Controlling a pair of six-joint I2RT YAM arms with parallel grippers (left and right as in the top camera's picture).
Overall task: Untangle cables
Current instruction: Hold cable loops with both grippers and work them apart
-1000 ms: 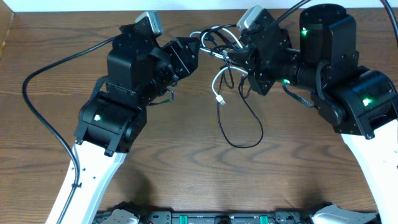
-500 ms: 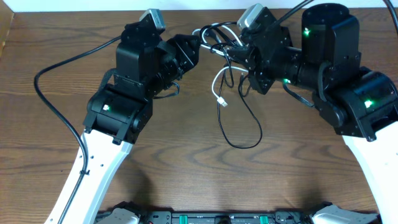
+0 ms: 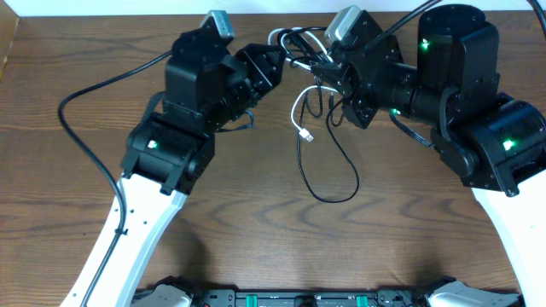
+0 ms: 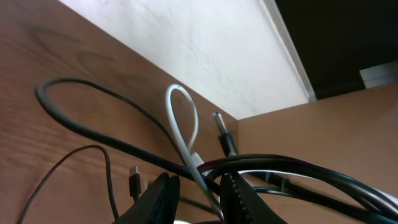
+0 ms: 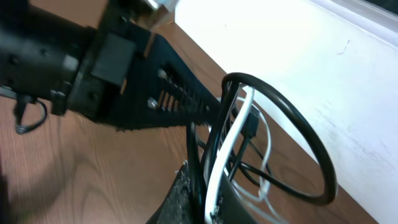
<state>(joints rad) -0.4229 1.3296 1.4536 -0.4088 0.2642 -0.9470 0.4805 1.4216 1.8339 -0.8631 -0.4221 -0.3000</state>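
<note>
Two slack strands of the cables [image 3: 299, 41] hang nearest over the table [image 3: 256, 213]: a black loop [image 3: 331, 175] dangling down, and just beyond it a white cord [image 3: 300, 115] ending in a small plug. Farther back, near the table's far edge, the strands bunch into a knot between both grippers. At the knot's right side, the right gripper [image 3: 329, 63] is pressed together on black and white strands. From the left, the left gripper [image 3: 280, 61] meets the knot, its fingers [image 4: 161, 199] slightly spread, a white strand running through the gap.
</note>
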